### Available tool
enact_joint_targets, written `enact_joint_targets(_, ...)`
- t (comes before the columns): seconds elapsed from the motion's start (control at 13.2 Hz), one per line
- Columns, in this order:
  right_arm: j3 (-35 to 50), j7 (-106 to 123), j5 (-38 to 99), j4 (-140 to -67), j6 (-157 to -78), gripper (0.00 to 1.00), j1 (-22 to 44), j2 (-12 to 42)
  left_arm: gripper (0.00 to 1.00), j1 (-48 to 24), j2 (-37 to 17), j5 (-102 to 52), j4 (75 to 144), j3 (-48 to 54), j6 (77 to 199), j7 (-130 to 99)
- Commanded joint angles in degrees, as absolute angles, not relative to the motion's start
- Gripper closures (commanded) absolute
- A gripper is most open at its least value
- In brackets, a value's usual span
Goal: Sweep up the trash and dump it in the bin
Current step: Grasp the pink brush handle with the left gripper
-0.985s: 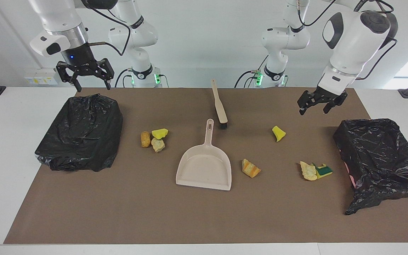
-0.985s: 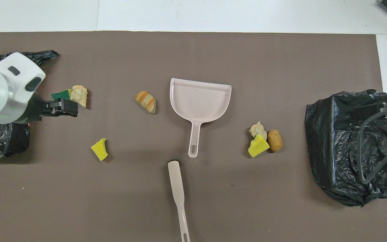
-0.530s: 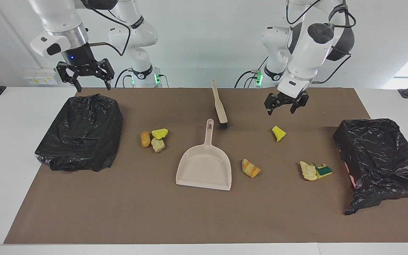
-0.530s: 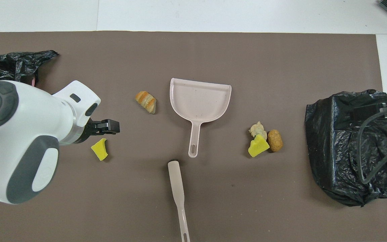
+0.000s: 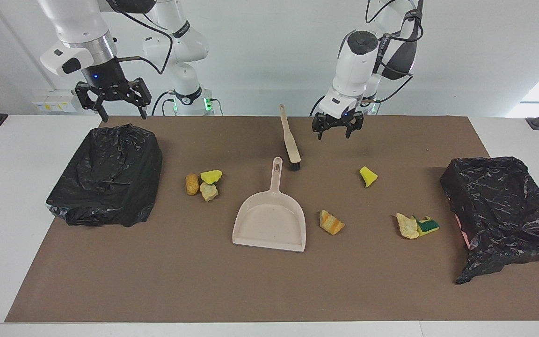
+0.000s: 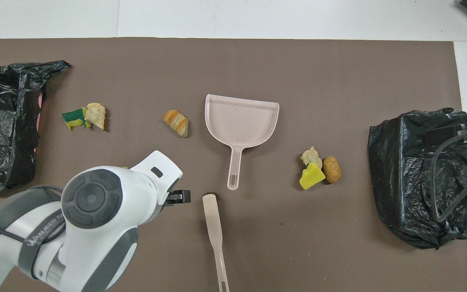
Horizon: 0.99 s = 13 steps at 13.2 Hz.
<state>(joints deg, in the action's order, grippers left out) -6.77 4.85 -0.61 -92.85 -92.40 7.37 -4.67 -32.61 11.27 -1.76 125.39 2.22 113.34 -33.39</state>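
Trash lies scattered on the brown mat: a cluster of three scraps (image 5: 202, 183) (image 6: 318, 168), an orange bread chunk (image 5: 331, 222) (image 6: 176, 122) beside the dustpan, a yellow sponge bit (image 5: 368, 176), and a green-backed sponge with a tan chunk (image 5: 417, 226) (image 6: 83, 117). Black-bagged bins stand at each end of the table (image 5: 105, 175) (image 5: 498, 206). My left gripper (image 5: 337, 130) (image 6: 178, 197) hangs open and empty in the air beside the brush (image 5: 290, 142) (image 6: 214, 227). Open and empty too, my right gripper (image 5: 113, 104) waits over the bin at its end. In the overhead view the left arm hides the yellow sponge bit.
The beige dustpan (image 5: 269, 224) (image 6: 241, 121) lies empty mid-mat, its handle pointing toward the robots and the brush's bristles. The brush lies nearer to the robots than the dustpan. White table surrounds the mat.
My left arm has swung from beside the bin at its end toward the middle, and its gripper now hangs next to the brush. The right arm and the objects have not moved.
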Motion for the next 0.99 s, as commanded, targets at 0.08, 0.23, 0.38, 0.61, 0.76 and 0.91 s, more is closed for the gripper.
enact_joint_targets(0.08, -6.6, 5.4, -0.1, -94.2, -92.7, 0.0, 7.1, -5.6, 0.0, -40.7, 17.6, -1.9, 132.5, 1.2, 115.0, -36.6)
enact_joint_targets(0.23, -6.6, 5.4, -0.1, -94.3, -92.6, 0.0, 7.1, -5.7, 0.0, -44.8, 14.9, -1.8, 134.5, 1.2, 117.9, -38.1)
enact_joint_targets(0.38, -6.6, 5.4, -0.1, -94.3, -92.4, 0.0, 7.1, -5.7, 0.0, -48.4, 14.2, -1.8, 138.8, 1.3, 125.4, -44.4)
enact_joint_targets(0.61, -6.6, 5.4, -0.1, -94.3, -92.3, 0.0, 7.1, -5.8, 0.0, -53.2, 11.0, -1.8, 141.2, 1.4, 130.4, -49.5)
enact_joint_targets(0.76, -6.6, 5.4, -0.1, -94.3, -91.9, 0.0, 7.1, -5.8, 0.0, -55.0, 9.8, -1.8, 141.3, 1.4, 131.7, -52.6)
enact_joint_targets(0.91, -6.6, 5.5, -0.1, -94.4, -91.8, 0.0, 7.1, -5.8, 0.0, -58.2, 9.4, -1.7, 142.7, 1.4, 132.8, -55.3)
